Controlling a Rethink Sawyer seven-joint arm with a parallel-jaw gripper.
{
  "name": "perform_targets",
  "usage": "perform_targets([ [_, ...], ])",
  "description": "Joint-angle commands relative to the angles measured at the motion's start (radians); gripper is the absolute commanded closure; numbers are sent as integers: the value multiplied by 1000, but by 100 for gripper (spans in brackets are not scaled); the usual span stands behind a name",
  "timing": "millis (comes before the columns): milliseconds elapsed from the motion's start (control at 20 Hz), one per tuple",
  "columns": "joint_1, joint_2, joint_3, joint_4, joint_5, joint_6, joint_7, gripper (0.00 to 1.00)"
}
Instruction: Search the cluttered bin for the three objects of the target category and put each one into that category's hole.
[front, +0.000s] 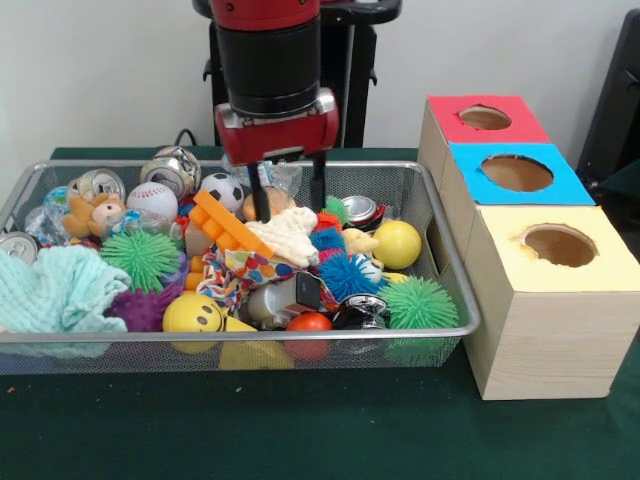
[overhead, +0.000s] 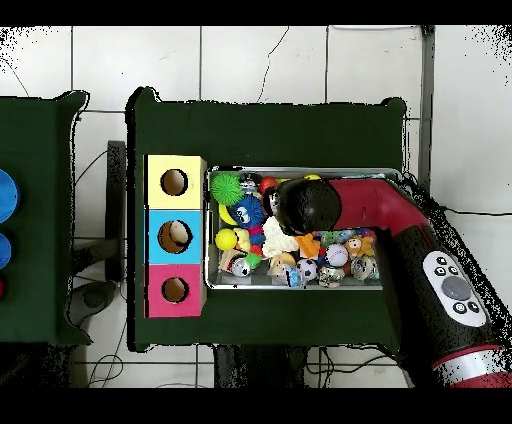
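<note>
Two black fingers of the gripper (front: 288, 203) hung parted, empty, over the white knitted cloth (front: 248, 268) mid-bin (front: 440, 200), seemingly ready to grasp.

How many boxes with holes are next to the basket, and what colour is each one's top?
Red-topped box: 1
Blue-topped box: 1
Yellow-topped box: 1
Total: 3
</note>
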Motion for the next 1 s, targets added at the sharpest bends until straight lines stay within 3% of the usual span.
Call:
perform_targets([
  [50,-55,99,77,-66,-137,76,-399,0],
  [1000,-68,270,113,-125,-245,-12,-356,0],
])
